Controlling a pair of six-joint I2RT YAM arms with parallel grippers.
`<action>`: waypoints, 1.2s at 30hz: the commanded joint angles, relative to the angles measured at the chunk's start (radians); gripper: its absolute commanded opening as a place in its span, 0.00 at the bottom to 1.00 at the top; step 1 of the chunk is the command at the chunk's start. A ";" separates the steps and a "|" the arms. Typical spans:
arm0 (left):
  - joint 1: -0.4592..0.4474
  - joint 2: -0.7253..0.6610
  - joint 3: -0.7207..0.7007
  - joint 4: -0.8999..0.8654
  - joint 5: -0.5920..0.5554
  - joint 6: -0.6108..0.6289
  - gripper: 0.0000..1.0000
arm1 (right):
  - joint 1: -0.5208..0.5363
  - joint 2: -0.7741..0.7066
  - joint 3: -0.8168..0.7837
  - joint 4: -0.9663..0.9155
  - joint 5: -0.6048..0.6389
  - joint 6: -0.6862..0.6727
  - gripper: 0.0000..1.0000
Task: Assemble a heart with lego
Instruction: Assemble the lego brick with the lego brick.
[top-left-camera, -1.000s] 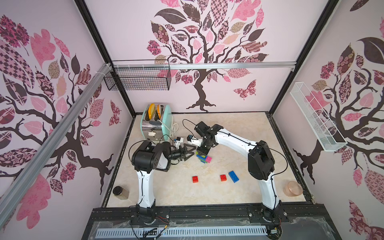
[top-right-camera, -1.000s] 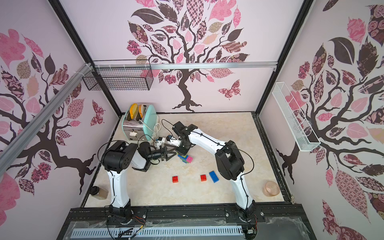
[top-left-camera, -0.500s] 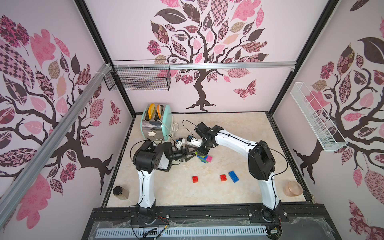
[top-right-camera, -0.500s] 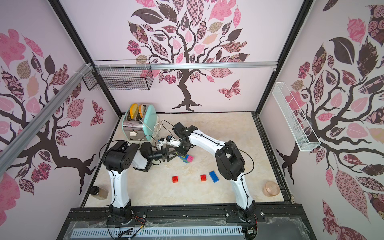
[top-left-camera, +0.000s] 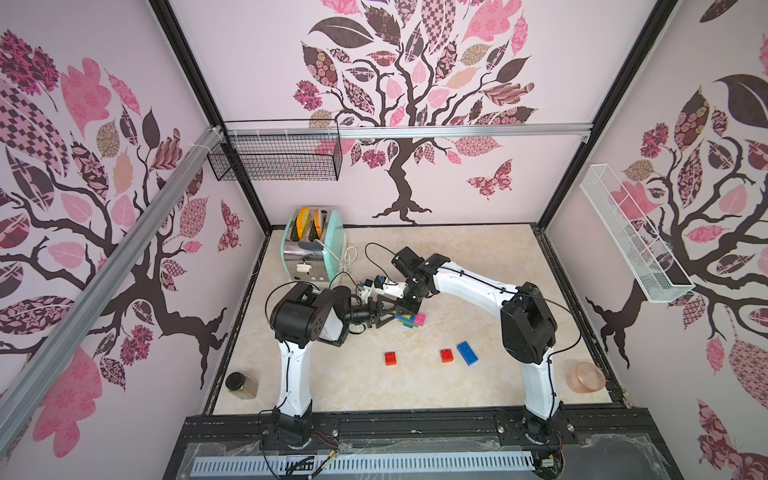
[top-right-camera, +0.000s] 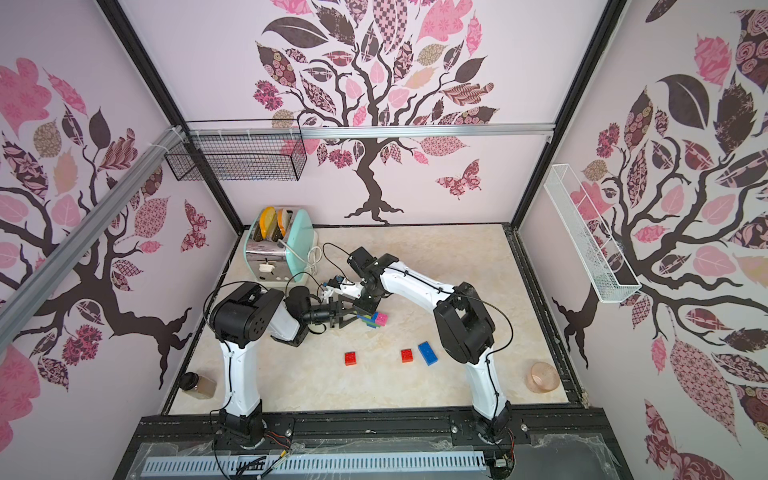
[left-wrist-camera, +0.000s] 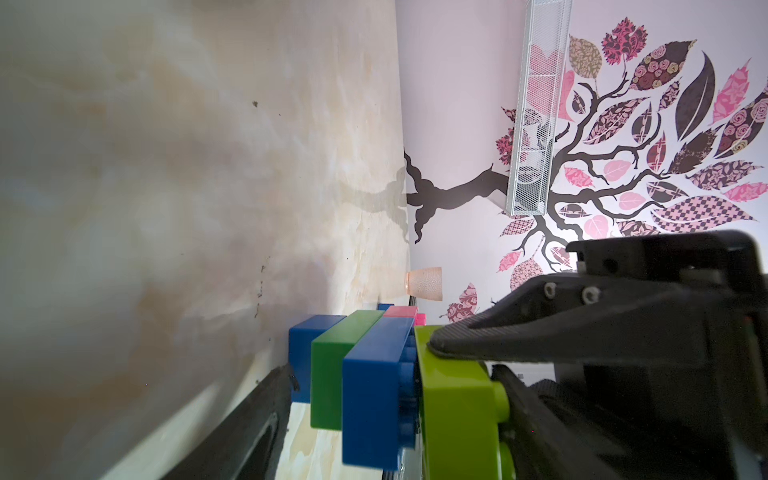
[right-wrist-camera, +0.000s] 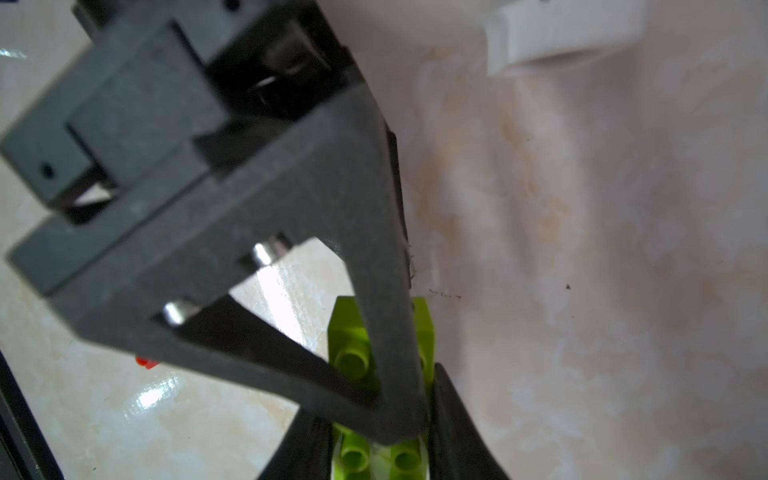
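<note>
Left gripper (top-left-camera: 390, 318) has advanced onto the heart (top-left-camera: 412, 321), left of the table (top-left-camera: 478, 266) centre in both top views, under the right gripper (top-left-camera: 405, 309). Left wrist view: left fingers (left-wrist-camera: 266, 415) are spread, straddling the brick stack. Right wrist view: right fingers (right-wrist-camera: 457, 432) pinch the lime brick (right-wrist-camera: 351, 332).

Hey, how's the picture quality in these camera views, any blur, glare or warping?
Both top views: sharp, evenly lit, wide-angle so the walls splay outward. Left wrist view: the near tabletop blurs, the joined bricks are crisp. Right wrist view: soft overall, white glare on the tabletop near the lime brick.
</note>
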 joint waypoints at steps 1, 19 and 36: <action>-0.007 -0.027 -0.007 0.009 0.016 0.017 0.75 | 0.009 -0.008 -0.029 -0.067 -0.042 -0.063 0.18; -0.029 0.007 0.021 0.009 0.034 0.014 0.58 | -0.002 -0.004 -0.042 -0.106 -0.095 -0.159 0.18; -0.045 0.012 0.017 0.009 0.044 0.015 0.34 | -0.013 -0.038 -0.077 -0.084 -0.122 -0.170 0.22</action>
